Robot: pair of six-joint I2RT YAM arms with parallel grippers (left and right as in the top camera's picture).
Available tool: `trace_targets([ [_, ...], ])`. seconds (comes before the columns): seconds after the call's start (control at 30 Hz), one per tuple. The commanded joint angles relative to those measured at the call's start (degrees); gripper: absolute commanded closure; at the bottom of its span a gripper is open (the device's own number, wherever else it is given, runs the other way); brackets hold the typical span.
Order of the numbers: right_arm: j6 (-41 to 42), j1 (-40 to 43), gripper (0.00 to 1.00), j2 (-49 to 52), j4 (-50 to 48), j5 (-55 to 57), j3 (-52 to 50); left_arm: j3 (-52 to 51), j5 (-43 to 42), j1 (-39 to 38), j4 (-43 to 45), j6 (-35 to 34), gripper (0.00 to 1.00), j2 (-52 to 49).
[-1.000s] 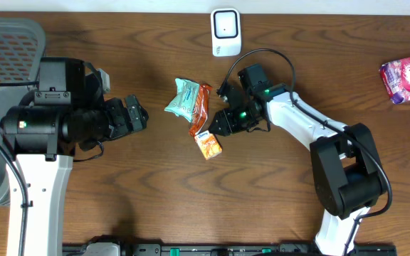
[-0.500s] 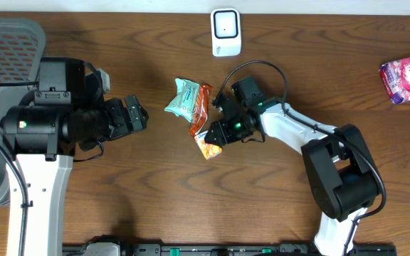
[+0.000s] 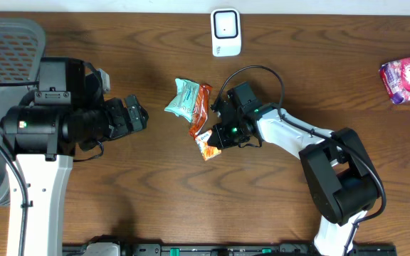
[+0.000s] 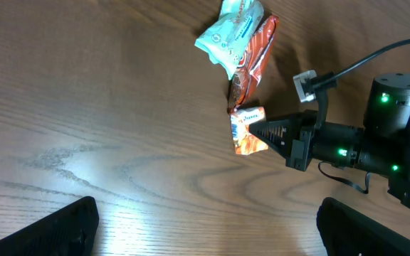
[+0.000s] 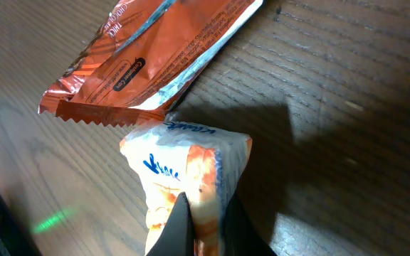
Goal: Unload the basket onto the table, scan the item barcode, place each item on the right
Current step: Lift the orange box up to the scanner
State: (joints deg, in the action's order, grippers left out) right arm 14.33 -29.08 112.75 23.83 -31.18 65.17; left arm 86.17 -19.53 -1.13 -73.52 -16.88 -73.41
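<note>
Step in hand: grasp.
- Right gripper point(image 3: 214, 135): fingers closed, pinching near edge of small packet point(image 5: 184, 167).
- Packet: flat on table point(image 3: 141, 185), edge between fingertips, touching orange wrapper point(image 3: 201, 107).
- Left gripper point(image 3: 137, 115): spread wide, empty.
- Next, by judgement: lift, turn barcode toward scanner point(image 3: 225, 32).

Dark brown wood-grain desk point(image 3: 119, 192). Orange-and-white snack packet point(image 3: 206, 146) with blue lettering, rust-orange wrapper point(image 3: 201, 107), mint-green pouch point(image 3: 184, 96), white scanner point(image 3: 225, 32), pink patterned bag point(image 3: 406, 78).
</note>
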Motion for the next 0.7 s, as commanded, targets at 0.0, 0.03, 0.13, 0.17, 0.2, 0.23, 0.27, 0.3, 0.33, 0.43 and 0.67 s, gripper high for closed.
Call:
trace_targets([
  [0.0,0.4,-0.2,0.99,0.7,0.8,1.8,-1.3,0.6,0.2,0.3,-0.3,0.1,0.02,0.1],
  [0.03,0.4,0.0,0.99,0.6,0.8,0.2,-0.7,0.6,0.2,0.3,-0.3,0.1,0.02,0.1],
  [0.13,0.4,1.2,0.99,-0.3,1.1,-7.7,2.4,0.6,0.2,0.3,-0.3,0.2,0.02,0.1],
  [0.17,0.4,1.9,0.99,-0.8,1.1,-11.0,3.8,0.6,0.2,0.3,-0.3,0.1,0.02,0.1],
  [0.2,0.4,2.7,0.99,-1.3,1.2,-14.7,5.2,0.6,0.2,0.3,-0.3,0.1,0.02,0.1],
  [0.23,0.4,3.5,0.99,-1.9,1.3,-18.5,6.7,0.6,0.2,0.3,-0.3,0.1,0.02,0.1],
  [0.27,0.4,4.1,0.99,-2.3,1.2,-21.7,7.8,0.6,0.2,0.3,-0.3,0.1,0.02,0.1],
  [0.3,0.4,4.8,0.99,-2.7,1.3,-25.6,9.0,0.6,0.2,0.3,-0.2,0.1,0.02,0.1],
  [0.33,0.4,5.2,0.99,-3.0,1.3,-29.2,10.0,0.6,0.2,0.3,-0.3,0.2,0.02,0.1],
  [0.43,0.5,5.5,0.99,-3.4,1.2,-37.2,11.3,0.6,0.2,0.3,-0.3,0.1,0.02,0.1],
  [0.67,6.4,5.4,0.99,-3.6,1.3,-26.7,12.5,0.6,0.2,0.3,-0.3,0.1,0.02,0.1],
])
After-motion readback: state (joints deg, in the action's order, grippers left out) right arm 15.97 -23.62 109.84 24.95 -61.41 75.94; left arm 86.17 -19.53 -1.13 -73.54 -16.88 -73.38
